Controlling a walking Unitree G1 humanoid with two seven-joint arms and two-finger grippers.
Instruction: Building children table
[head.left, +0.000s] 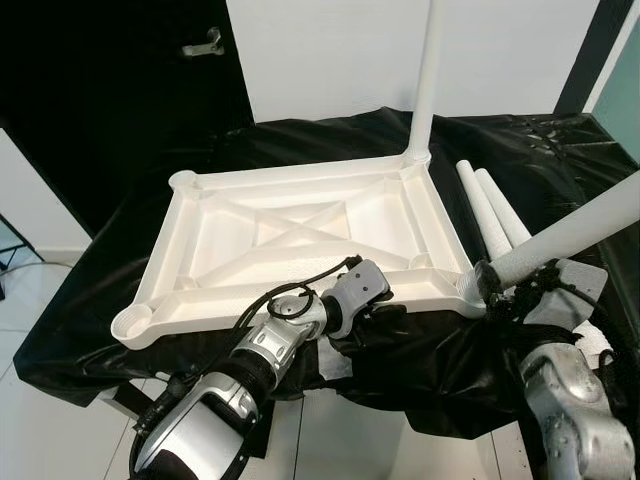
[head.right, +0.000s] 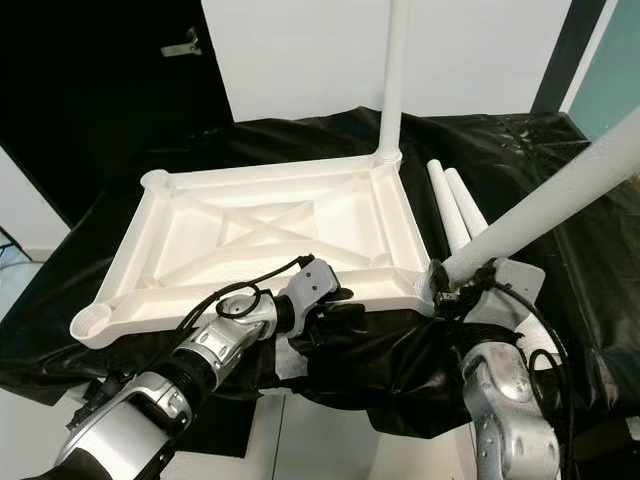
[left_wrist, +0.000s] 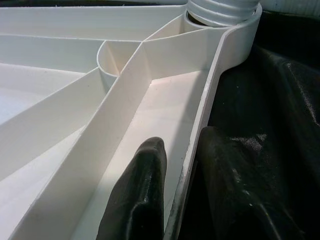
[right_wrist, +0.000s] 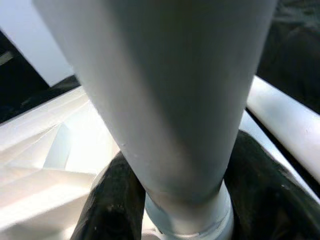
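tabletop: white plastic children's table top (head.left: 300, 235), upside down, ribbed underside up, lying on black sheet (head.left: 560, 160) over the bench
fitted leg: white leg (head.left: 428, 75) upright in far right corner socket
held leg: second white leg (head.left: 570, 235) tilted, lower end at near right corner socket (head.left: 470, 288), upper end leaning out to the right
spare legs: two white legs (head.left: 490, 210) lying side by side on the sheet just right of the tabletop
left end effector: (left_wrist: 175, 195) at near rim of tabletop, right of middle; one black finger (left_wrist: 142, 195) inside the rim, other outside against the sheet, clamped on the rim wall
right end effector: (right_wrist: 182, 200) at near right corner, black fingers (right_wrist: 107, 200) either side of the tilted leg near its base, closed around it
background: white wall, dark door with handle (head.left: 203, 42) at far left, pale floor
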